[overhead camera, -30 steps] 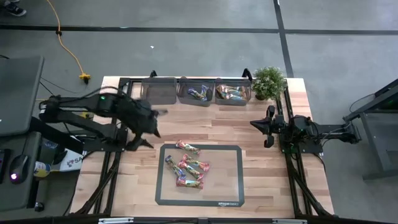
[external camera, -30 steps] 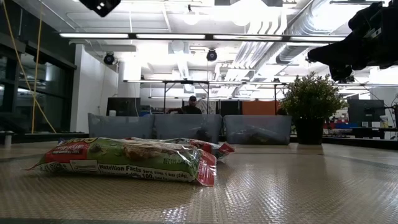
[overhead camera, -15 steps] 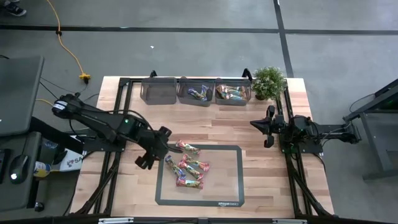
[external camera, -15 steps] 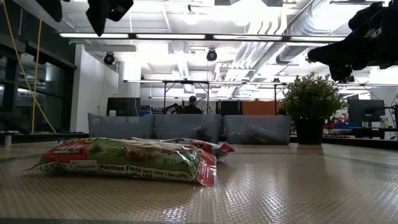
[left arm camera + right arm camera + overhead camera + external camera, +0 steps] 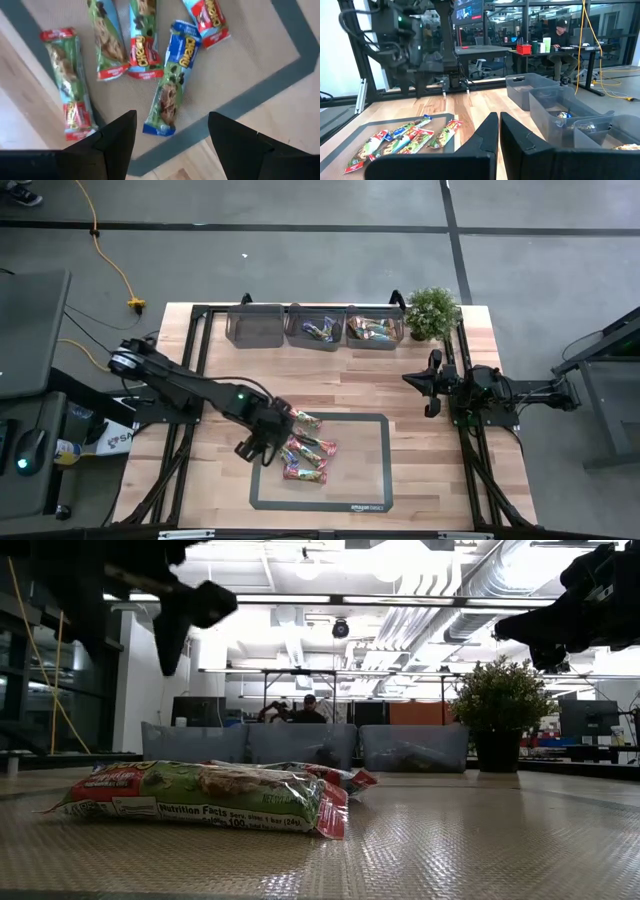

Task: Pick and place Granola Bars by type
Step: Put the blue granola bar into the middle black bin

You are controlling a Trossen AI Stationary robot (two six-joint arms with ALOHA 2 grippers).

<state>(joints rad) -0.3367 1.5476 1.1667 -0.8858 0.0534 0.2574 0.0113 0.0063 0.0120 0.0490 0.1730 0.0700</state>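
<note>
Several granola bars (image 5: 305, 448) lie flat in a loose heap on the left part of the grey mat (image 5: 360, 470). My left gripper (image 5: 262, 438) hangs open above the heap's left end, touching nothing. In the left wrist view its fingers (image 5: 172, 120) stand on either side of a blue-wrapped bar (image 5: 175, 75), with red-and-green bars (image 5: 67, 82) beside it. The low view shows the nearest bar (image 5: 200, 795) under the gripper (image 5: 165, 610). My right gripper (image 5: 498, 130) waits shut and level at the table's right side (image 5: 432, 380).
Three grey bins (image 5: 257, 327) (image 5: 315, 328) (image 5: 374, 328) stand in a row along the far edge; the middle and right ones hold bars. A potted plant (image 5: 432, 312) stands at their right. A person sits at a desk beyond the table (image 5: 560, 35).
My left gripper has swung from near the far-left bin toward the table's near edge and a little to the right. It has sunk toward the bars on the mat and tipped to point more steeply down. Its fingers have stayed open. The bars have not moved.
</note>
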